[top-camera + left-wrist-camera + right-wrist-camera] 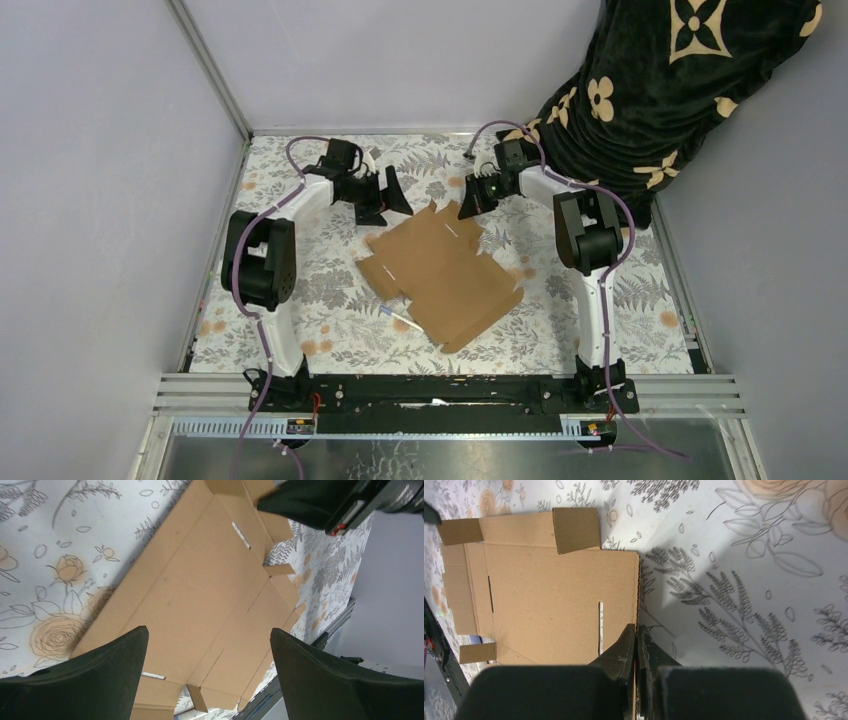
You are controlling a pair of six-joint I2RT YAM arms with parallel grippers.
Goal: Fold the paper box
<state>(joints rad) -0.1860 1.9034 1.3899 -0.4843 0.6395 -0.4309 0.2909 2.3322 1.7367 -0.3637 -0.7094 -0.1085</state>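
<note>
Right gripper (637, 630): fingers pressed together, pinching far edge of paper box (544, 595); contact itself hidden by fingertips. Left gripper (209, 632): fingers spread wide above sheet's far-left corner, touch unclear. Box: flat brown die-cut cardboard with flaps, slits, creases, mid floral tablecloth (330, 300). Thin white stick (400, 318) at its near-left edge.

FREE: bare table (310, 300) left and near-right of the paper box (440, 275) | BLOCKED: dark patterned cloth (650, 90) over far-right corner; white stick (400, 318) just beside box's near-left edge | EDGE: left wall (100, 200) well away from box
</note>
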